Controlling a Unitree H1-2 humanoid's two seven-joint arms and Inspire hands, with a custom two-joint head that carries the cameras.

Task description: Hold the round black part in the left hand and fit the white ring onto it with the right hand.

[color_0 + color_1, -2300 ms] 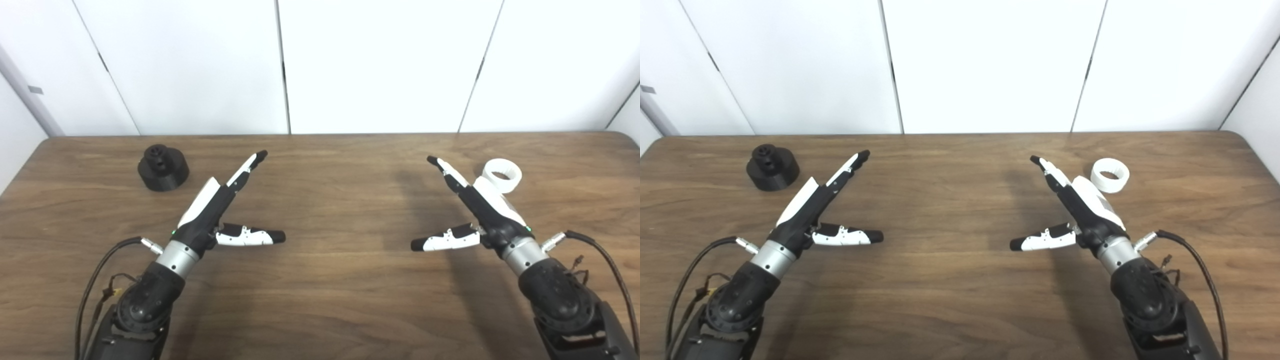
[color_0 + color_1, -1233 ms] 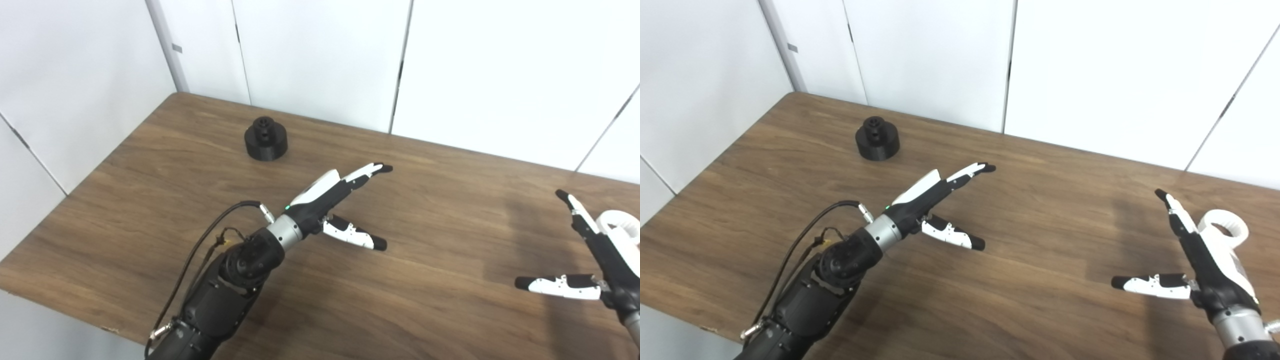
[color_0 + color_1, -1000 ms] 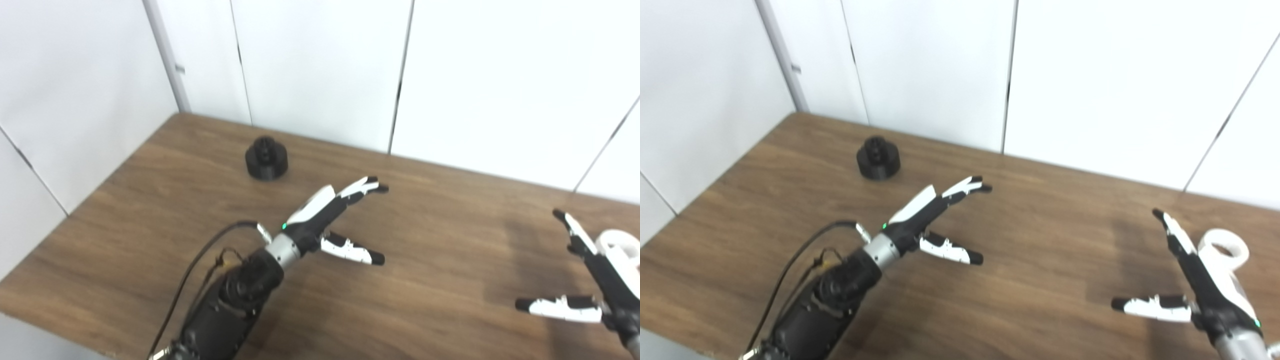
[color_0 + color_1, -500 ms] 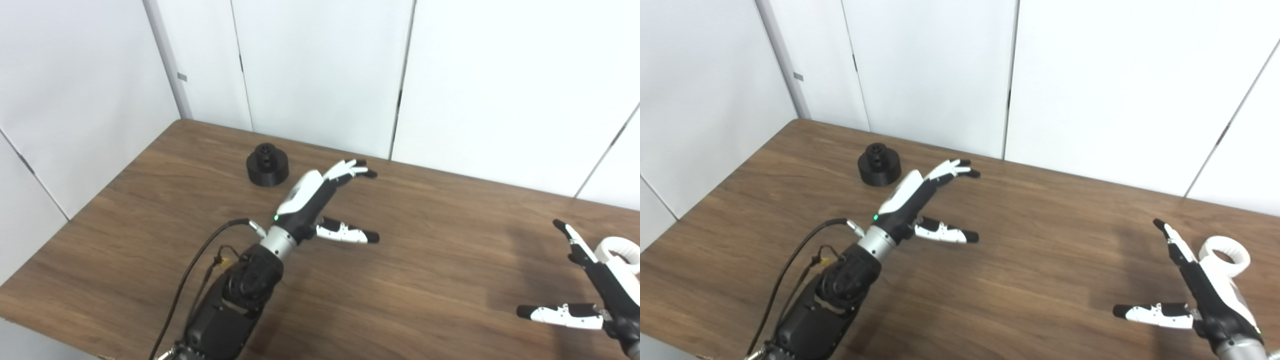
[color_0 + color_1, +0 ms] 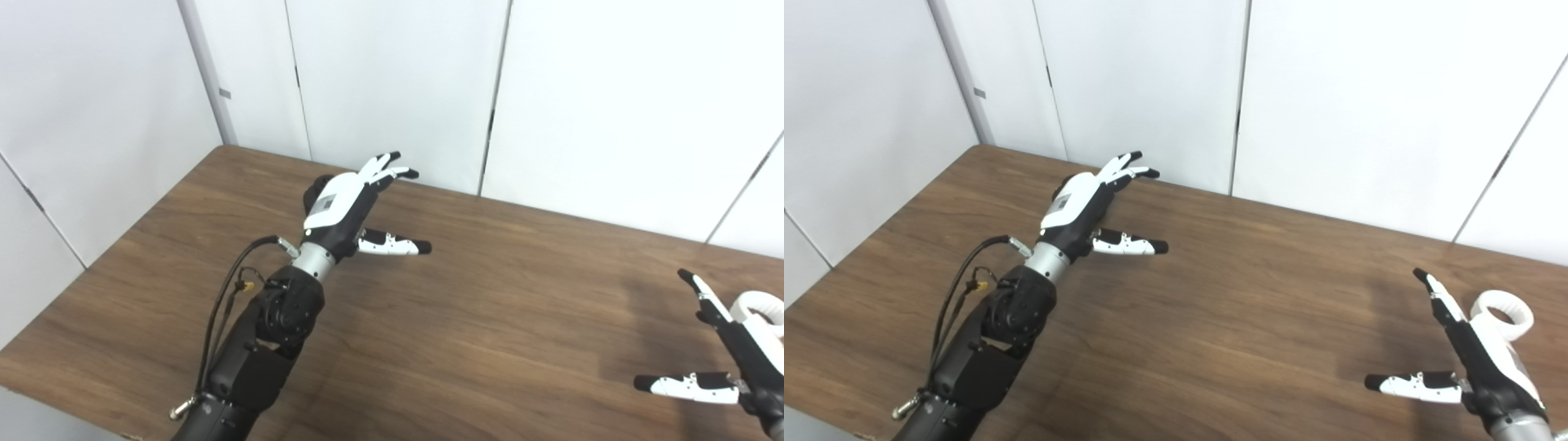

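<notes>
Fingers (image 5: 384, 166) of my left hand (image 5: 343, 205) were spread, empty, to the right of the round black part (image 5: 315, 187) at the bench's (image 5: 490, 318) far left, mostly hidden behind the hand. My right hand (image 5: 1470, 358), also open, waited beside the white ring (image 5: 1507, 315).

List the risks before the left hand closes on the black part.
The open left hand hides nearly all of the round black part, so its fingers could close off-center and push the part along the table. The open right hand sits right beside the white ring and could nudge it.
</notes>
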